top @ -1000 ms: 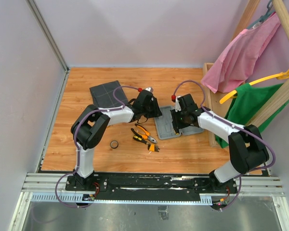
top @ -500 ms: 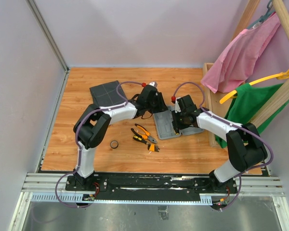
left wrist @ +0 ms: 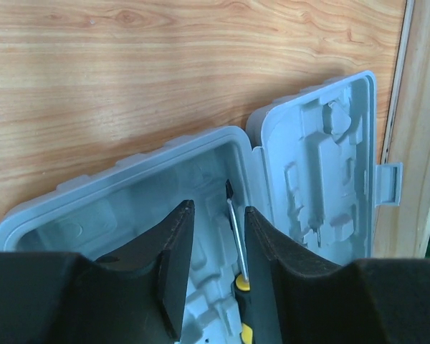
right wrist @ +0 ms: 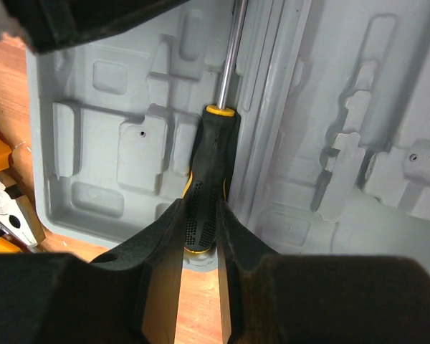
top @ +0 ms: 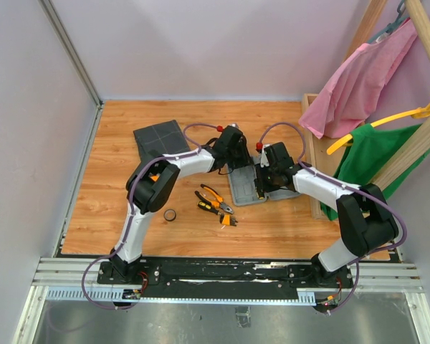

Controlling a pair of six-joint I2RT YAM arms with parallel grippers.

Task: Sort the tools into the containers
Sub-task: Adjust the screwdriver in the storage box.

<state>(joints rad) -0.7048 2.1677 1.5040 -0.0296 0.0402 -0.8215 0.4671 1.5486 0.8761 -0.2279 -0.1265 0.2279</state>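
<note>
Right jaws clamp the screwdriver (right wrist: pixel 208 165) by its handle inside the open grey case (right wrist: pixel 107 93). Left jaws, narrowly apart, straddle its shaft. Pliers (top: pixel 215 195) and tape ring (top: pixel 170 214) lie mid-worktop (top: pixel 93 179).

Robot lab cell (plain partition walls (top: pixel 201 43)), arms (top: pixel 147 190) bolted to aluminium rail (top: pixel 201 285).

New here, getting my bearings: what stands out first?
The open grey case mid-table draws the eye: the right fingers clamp a black-and-yellow screwdriver beside its hinge, the left fingers straddling its shaft. Orange-handled pliers lie on the wood left of it; a pink garment hangs far right.
</note>
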